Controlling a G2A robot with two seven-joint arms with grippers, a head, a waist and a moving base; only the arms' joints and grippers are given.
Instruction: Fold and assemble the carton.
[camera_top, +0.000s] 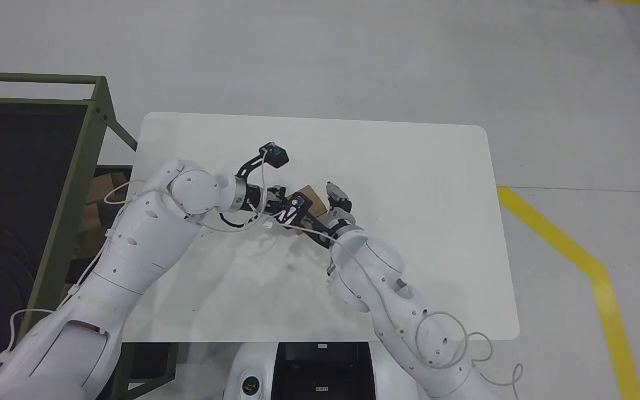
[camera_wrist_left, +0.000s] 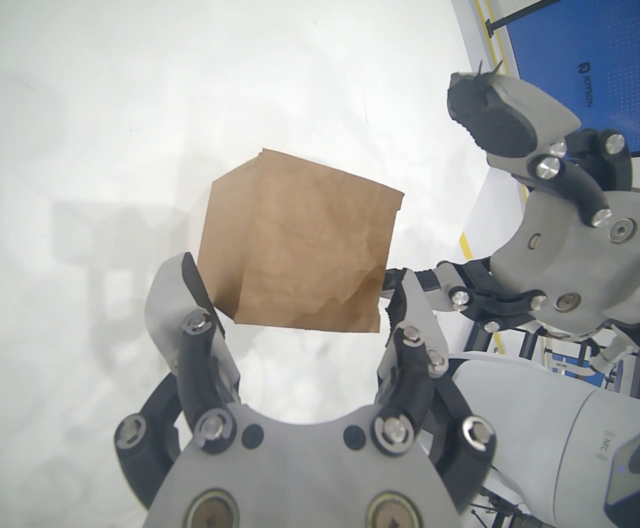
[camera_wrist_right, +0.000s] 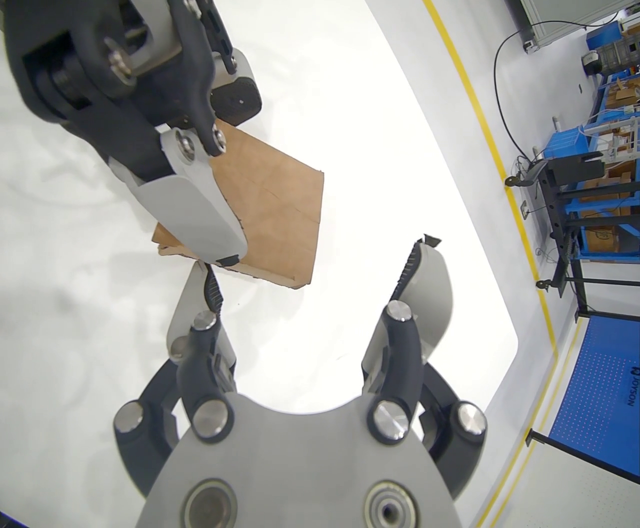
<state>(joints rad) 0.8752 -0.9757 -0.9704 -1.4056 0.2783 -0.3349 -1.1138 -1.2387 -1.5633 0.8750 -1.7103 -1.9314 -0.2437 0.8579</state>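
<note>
A small brown carton (camera_wrist_left: 300, 250), partly folded into a box shape, hangs just above the middle of the white table (camera_top: 430, 260). My left gripper (camera_wrist_left: 295, 280) is shut on the carton, one finger on each of two opposite sides. In the top view the carton (camera_top: 312, 193) sits between the left gripper (camera_top: 293, 208) and the right gripper (camera_top: 335, 198). My right gripper (camera_wrist_right: 315, 257) is open; one fingertip (camera_wrist_right: 210, 287) is right at the carton's (camera_wrist_right: 280, 210) near edge, under the left gripper's finger, and the other stands free.
A green-framed cart (camera_top: 95, 130) holding cardboard stands off the table's left edge. A yellow floor line (camera_top: 570, 250) runs past the right side. Blue racks (camera_wrist_right: 590, 190) stand far off. Bare table surface lies all around the two grippers.
</note>
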